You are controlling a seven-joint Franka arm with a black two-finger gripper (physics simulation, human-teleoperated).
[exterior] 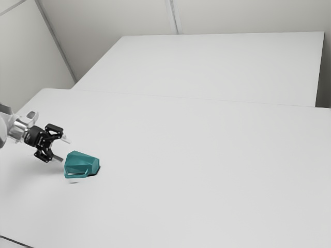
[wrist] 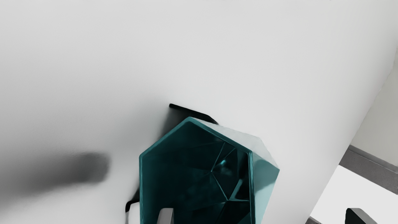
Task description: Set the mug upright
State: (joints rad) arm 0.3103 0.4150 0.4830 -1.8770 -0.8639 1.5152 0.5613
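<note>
Our tool (exterior: 62,149) stood spread near the toppled mug (exterior: 81,163); we needed to straddle its rim (wrist: 252,180) squarely, close gently, then lift and turn it slowly.

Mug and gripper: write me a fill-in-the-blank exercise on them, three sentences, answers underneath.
The mug is not upright but lies on its ____ on the table.
Of the mug's two ends, the ____ one faces the gripper.
The gripper's fingers stand wide ____, not closed together.

Missing words: side; open; apart.
</note>
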